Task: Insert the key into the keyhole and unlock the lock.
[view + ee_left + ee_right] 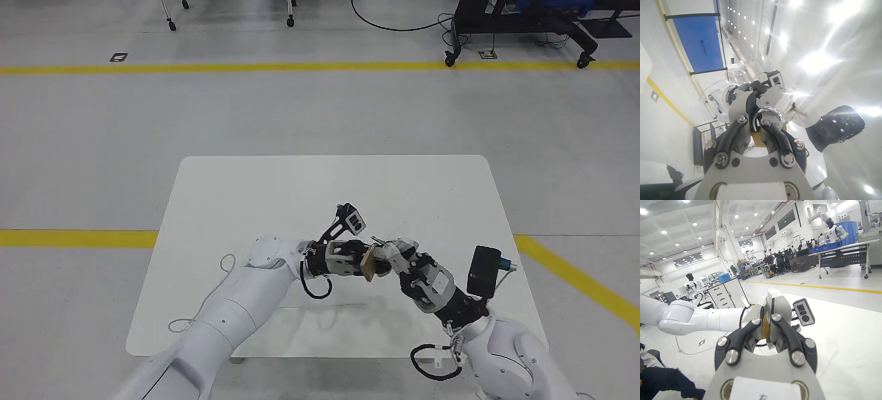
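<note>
White table [250, 200] lies below as my left pincer [755, 123] holds the brass padlock [758, 137] by its shackle, body outside the shut fingers, steadying it for the key [799, 111]. My right pincer [767, 313] pinches that key just beyond the shackle; its blade runs in line with the pincer, tip pointing away from the padlock, so I judge it not yet aimed.

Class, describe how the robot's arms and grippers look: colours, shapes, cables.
The left arm and right arm have smooth, rounded white shells, each with a black camera box near the wrist. The left gripper and right gripper each have a grey base plate, black link bars with silver screws and pale fingers. A black cable loops at the left wrist.
</note>
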Robot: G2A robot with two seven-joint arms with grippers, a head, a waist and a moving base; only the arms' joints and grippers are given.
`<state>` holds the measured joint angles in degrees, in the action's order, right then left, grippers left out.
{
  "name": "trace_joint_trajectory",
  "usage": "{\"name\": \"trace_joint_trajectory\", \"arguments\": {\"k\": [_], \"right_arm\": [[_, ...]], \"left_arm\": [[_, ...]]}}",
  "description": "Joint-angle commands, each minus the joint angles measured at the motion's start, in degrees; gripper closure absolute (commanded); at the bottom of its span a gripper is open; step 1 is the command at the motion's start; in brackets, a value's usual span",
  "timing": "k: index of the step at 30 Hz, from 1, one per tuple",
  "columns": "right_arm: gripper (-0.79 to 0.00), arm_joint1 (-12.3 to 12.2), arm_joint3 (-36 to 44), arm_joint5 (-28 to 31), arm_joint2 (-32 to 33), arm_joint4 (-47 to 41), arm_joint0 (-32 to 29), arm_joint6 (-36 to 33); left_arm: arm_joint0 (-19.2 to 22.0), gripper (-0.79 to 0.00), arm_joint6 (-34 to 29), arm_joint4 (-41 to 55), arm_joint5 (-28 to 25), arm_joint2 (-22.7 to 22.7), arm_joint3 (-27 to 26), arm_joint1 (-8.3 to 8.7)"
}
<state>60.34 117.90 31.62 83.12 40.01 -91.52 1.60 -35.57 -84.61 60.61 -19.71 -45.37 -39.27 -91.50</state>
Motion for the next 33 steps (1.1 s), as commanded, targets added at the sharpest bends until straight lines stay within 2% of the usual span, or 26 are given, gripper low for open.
{"name": "trace_joint_trajectory", "arguments": {"k": [1, 5, 8, 14, 15, 19, 27, 30, 33], "right_arm": [[0.0, -0.04, 0.64, 0.38, 1.74, -0.34, -0.82, 1.17], [0.0, -0.18, 1.92, 1.72, 5.49, -0.17, -3.05, 2.72], [0.0, -0.26, 2.85, 2.15, 7.78, 0.84, -4.31, 2.85], [0.0, -0.59, 4.43, 4.36, 10.22, 14.78, -5.12, 1.34], [0.0, -0.53, 4.52, 3.19, 10.65, 17.29, -5.06, 2.72], [0.0, -0.48, 4.46, 2.72, 10.68, 17.82, -5.15, 3.37], [0.0, -0.51, 4.05, 2.02, 10.78, 19.06, -5.17, 2.35], [0.0, -0.69, 6.49, 1.6, 10.86, 28.47, -4.23, 1.75], [0.0, -1.26, 12.0, 3.4, 12.37, 44.85, -3.05, 4.91]], "left_arm": [[-0.21, 0.0, -1.15, 2.57, 1.19, -0.99, 0.97, -0.21], [0.21, 0.0, -1.4, 3.95, 2.06, -1.85, 3.41, -0.66], [1.34, 0.0, 1.07, 0.77, 0.12, -1.73, 4.86, -0.79], [3.48, 0.0, 6.28, -7.56, -1.94, -1.36, 5.88, -0.41], [3.42, 0.0, 6.52, -8.08, -1.82, -1.44, 5.62, -0.36], [3.65, 0.0, 4.55, -11.08, -0.49, -1.18, 4.48, -0.05], [3.65, 0.0, 4.55, -11.08, -0.49, -1.18, 4.48, -0.05], [3.65, 0.0, 4.55, -11.08, -0.49, -1.18, 4.48, -0.05], [3.65, 0.0, 4.55, -11.08, -0.49, -1.18, 4.48, -0.05]]}}
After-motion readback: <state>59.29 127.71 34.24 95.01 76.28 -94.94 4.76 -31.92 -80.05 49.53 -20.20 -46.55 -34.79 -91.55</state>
